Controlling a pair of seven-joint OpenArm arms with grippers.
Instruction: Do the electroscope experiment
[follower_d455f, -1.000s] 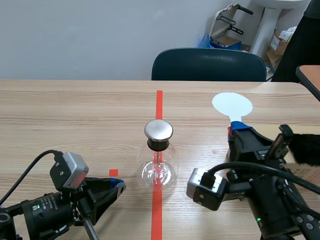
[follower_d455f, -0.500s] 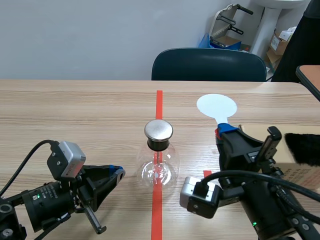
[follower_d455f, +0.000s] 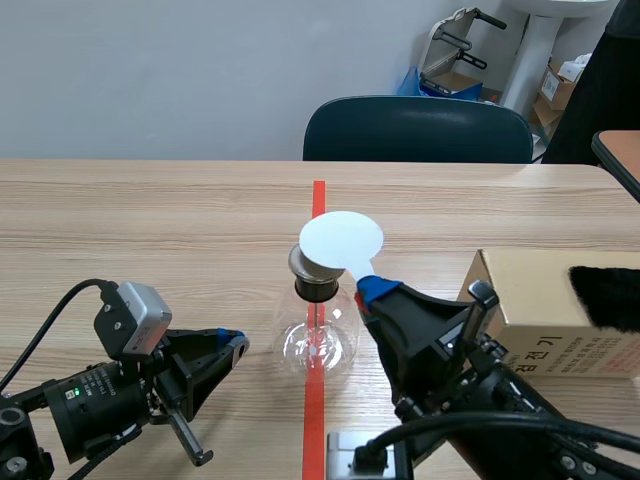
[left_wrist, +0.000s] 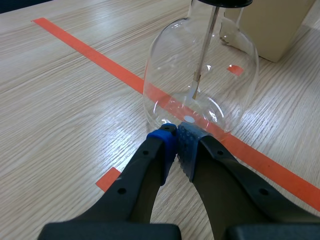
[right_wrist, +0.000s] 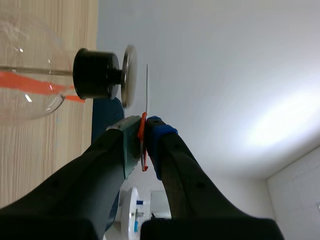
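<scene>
So in the last second the right arm (follower_d455f: 450, 360) swung the white disc (follower_d455f: 341, 238) in from the right side of the tabletop. It now sits just over the flask's (follower_d455f: 317, 345) metal cap (follower_d455f: 306, 266), with a thin gap left. Its jaws are clamped on the disc's red handle (right_wrist: 143, 145). Meanwhile the left arm (follower_d455f: 120, 400) has its jaws pinched together on nothing by the flask's base. I'd say the charge test is about to happen.

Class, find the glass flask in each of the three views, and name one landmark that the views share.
Scene view: flask mid-table on the tape line, partly behind the disc held by the right gripper.
Left wrist view: flask just ahead of the shut left gripper.
Right wrist view: flask ahead of the gripper, beside the disc's edge.
Shared landmark: the tape line under the flask.
</scene>
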